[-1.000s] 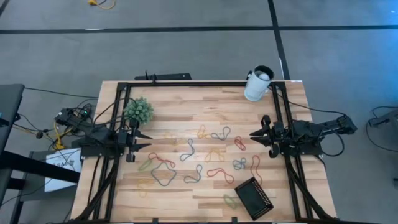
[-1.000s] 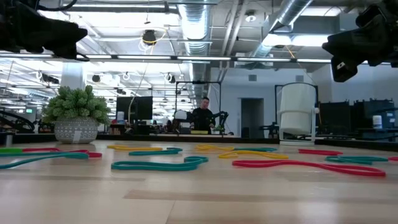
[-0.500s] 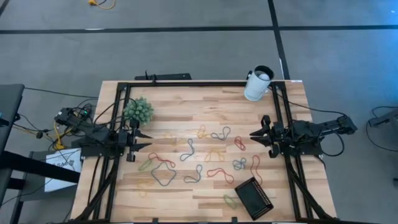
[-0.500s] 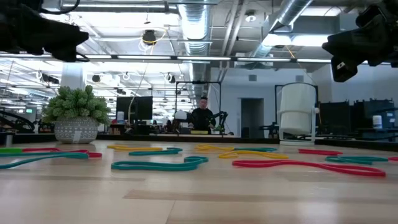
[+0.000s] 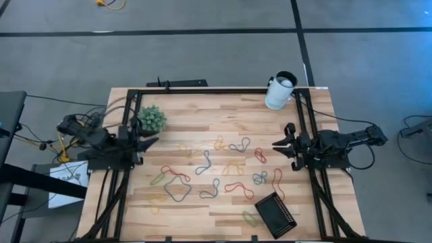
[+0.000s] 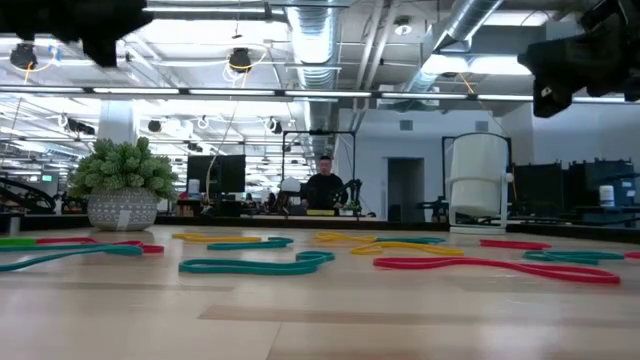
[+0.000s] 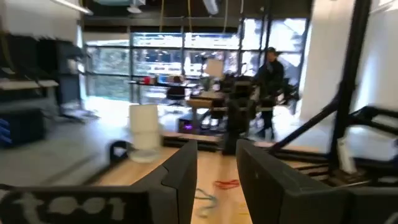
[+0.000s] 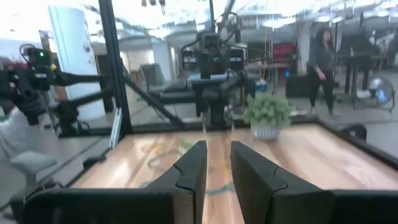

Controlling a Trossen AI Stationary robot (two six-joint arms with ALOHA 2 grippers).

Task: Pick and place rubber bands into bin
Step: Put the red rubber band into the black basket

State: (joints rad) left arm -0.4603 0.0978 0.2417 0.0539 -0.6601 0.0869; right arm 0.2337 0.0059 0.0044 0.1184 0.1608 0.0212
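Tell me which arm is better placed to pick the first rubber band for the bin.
Probably the right. The right gripper is open above the table near the rubber bands, and the bin lies on its side. The left gripper is beside the plant, farther from the bin.

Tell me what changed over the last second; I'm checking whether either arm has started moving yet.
The left gripper has swung toward the small green potted plant and risen, holding nothing. The right gripper barely shifted, holding nothing. The thin coloured rubber bands, the shallow black ribbed bin and the white cylindrical cup stayed put.
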